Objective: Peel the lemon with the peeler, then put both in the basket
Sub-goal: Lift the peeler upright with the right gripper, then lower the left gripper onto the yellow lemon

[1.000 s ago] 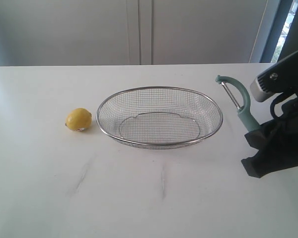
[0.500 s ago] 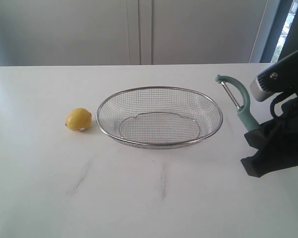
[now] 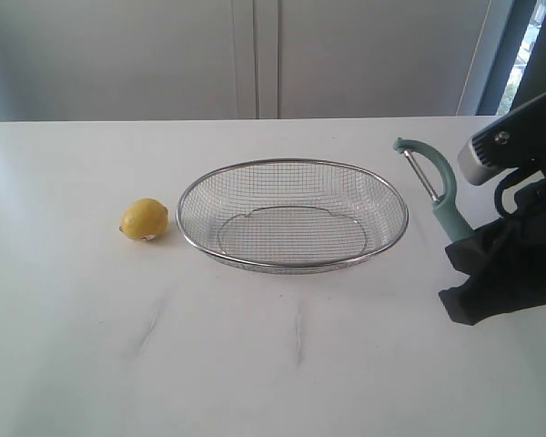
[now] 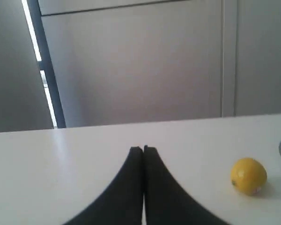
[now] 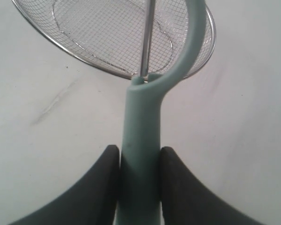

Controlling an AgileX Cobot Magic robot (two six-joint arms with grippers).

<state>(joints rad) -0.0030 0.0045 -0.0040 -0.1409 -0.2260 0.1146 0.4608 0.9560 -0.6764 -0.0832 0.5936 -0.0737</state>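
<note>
The yellow lemon [image 3: 145,219] rests on the white table just left of the wire-mesh basket [image 3: 293,166], which holds nothing. To the right of the basket my right gripper [image 3: 462,244] is shut on the teal handle of the peeler [image 3: 441,194], whose head and metal blade point up and toward the basket. In the right wrist view the peeler [image 5: 141,136] sits clamped between both fingers, with the basket [image 5: 196,70] beyond it. My left gripper [image 4: 143,149] is shut and holds nothing; the lemon [image 4: 248,176] lies apart from it on the table. The exterior view does not show the left gripper.
The white table [image 3: 273,364] carries faint grey streaks [image 3: 298,335] in front of the basket. Grey cabinet panels [image 3: 255,55] stand behind the table's far edge. A window strip [image 3: 528,45] shows at the far right.
</note>
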